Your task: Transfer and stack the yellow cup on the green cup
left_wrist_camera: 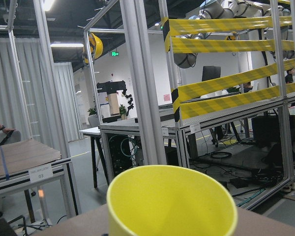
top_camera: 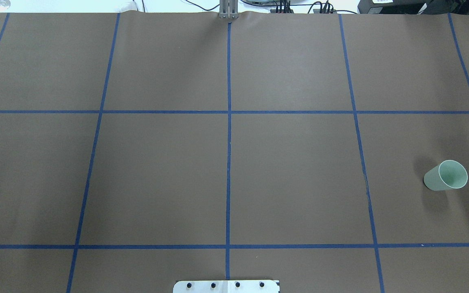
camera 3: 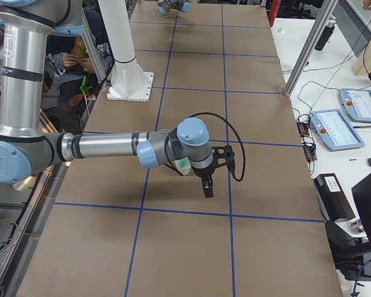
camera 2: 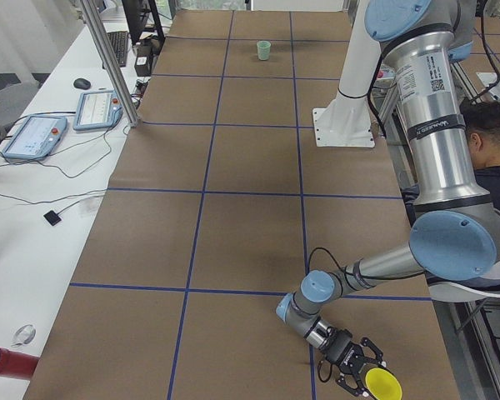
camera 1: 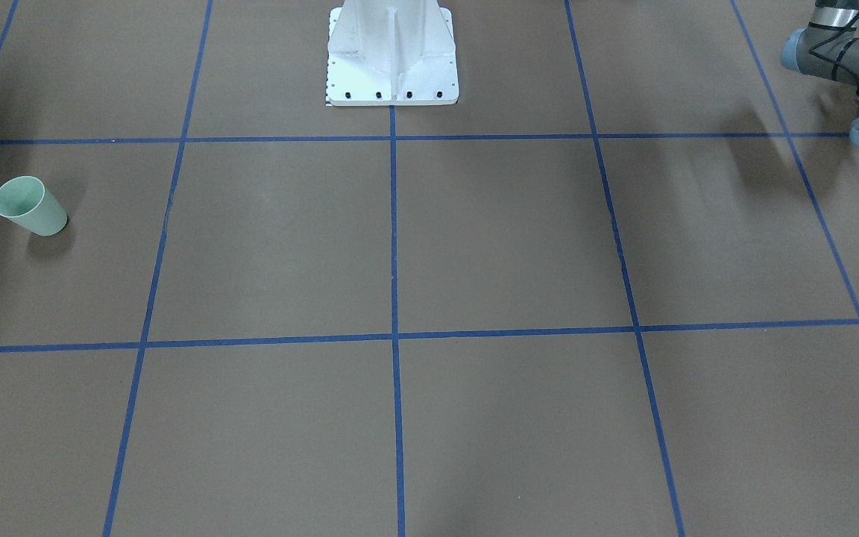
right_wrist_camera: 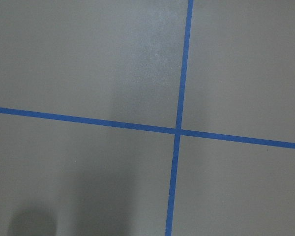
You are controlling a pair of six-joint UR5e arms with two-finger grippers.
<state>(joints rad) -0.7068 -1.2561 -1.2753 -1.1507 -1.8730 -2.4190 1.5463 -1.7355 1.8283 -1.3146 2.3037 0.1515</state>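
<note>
Notably, overhead shows only the green cup (top_camera: 442, 179); exterior left shows the yellow cup (camera 2: 382, 385) at the left gripper (camera 2: 360, 377). Finger states: left gripper, whether closed on the cup, cannot tell; right gripper (camera 3: 208, 187) open.

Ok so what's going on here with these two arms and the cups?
The left arm is down at its own end of the table, with the left gripper right at the yellow cup. Whether it has gripped the cup can't be told. The green cup stands upright and empty at the far opposite end. The right gripper hangs over the table, with nothing showing in it. The stacking is not yet done.
</note>
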